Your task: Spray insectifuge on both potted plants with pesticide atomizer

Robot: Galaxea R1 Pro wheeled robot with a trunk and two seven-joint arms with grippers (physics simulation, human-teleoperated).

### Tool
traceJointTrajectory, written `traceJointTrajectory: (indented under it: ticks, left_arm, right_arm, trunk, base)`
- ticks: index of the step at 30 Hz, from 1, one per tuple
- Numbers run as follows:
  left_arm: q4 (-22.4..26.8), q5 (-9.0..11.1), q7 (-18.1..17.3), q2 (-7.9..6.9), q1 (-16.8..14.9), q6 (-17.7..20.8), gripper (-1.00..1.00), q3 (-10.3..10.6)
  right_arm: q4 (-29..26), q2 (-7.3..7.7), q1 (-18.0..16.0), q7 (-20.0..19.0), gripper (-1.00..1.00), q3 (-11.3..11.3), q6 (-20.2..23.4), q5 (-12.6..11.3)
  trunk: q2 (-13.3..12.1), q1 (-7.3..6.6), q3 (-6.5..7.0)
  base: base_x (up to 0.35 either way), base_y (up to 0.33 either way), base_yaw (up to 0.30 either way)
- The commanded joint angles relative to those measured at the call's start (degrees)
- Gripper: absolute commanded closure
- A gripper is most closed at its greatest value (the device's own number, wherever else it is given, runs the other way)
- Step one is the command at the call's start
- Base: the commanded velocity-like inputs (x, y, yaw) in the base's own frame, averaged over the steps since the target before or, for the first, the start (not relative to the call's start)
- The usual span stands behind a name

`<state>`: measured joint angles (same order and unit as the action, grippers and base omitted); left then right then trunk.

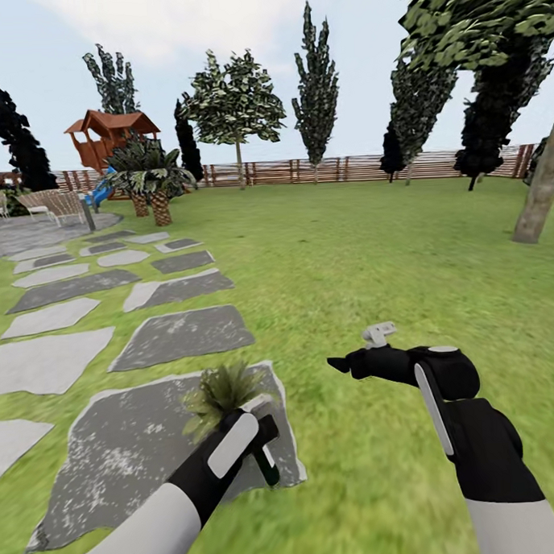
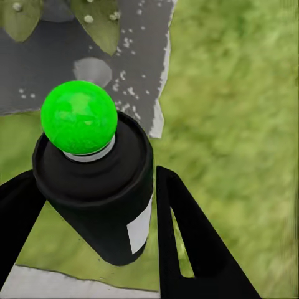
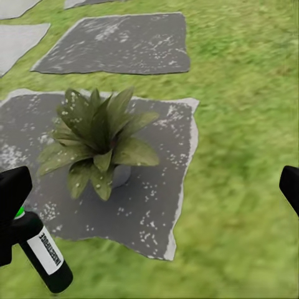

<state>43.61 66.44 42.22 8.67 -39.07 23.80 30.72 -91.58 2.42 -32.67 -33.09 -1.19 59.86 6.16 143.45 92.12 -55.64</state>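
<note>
The left gripper [image 2: 93,249] pinches the atomizer [image 2: 99,187], one finger on each side of the dark bottle, its green head pointing up. The right gripper [image 3: 149,205] is spread wide with nothing between its tips, held out over the lawn [image 1: 372,249].

A potted plant [image 3: 99,140] sits on a grey slab [image 1: 139,452], just ahead of the left gripper; the slab's edge runs close beside the bottle. Open grass lies to the right, as far as the fence [image 1: 321,170].

The right wrist view shows the whole rosette and the bottle's label; from the head, the left arm hides much of the plant.
</note>
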Motion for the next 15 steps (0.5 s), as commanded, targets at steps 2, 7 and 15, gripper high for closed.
traceJointTrajectory:
  ticks: [2, 7, 15]
  left_arm:
    - [0.1, 0.2, 0.4, 0.05, -0.4, 0.4, 1.00, 0.0]
    - [0.0, 0.1, 0.5, 0.00, -0.9, 0.8, 1.00, 0.0]
    - [-0.9, 3.9, 0.7, 0.02, -1.9, 3.4, 1.00, -0.2]
  right_arm:
    - [-0.1, 0.04, 0.0, -0.5, -1.00, 0.0, 0.1, 0.6]
    - [0.0, 0.12, 0.0, -0.5, -1.00, 0.0, 0.1, 0.6]
    - [0.2, 0.13, 0.0, -0.6, -1.00, -0.1, 0.1, 0.5]
  trunk:
    - [0.0, 0.02, -0.06]
    - [0.0, 0.02, -0.06]
    - [0.0, 0.02, -0.06]
  base:
    - [0.285, -0.152, 0.153]
    - [0.312, -0.087, 0.044]
    - [0.332, -0.039, 0.003]
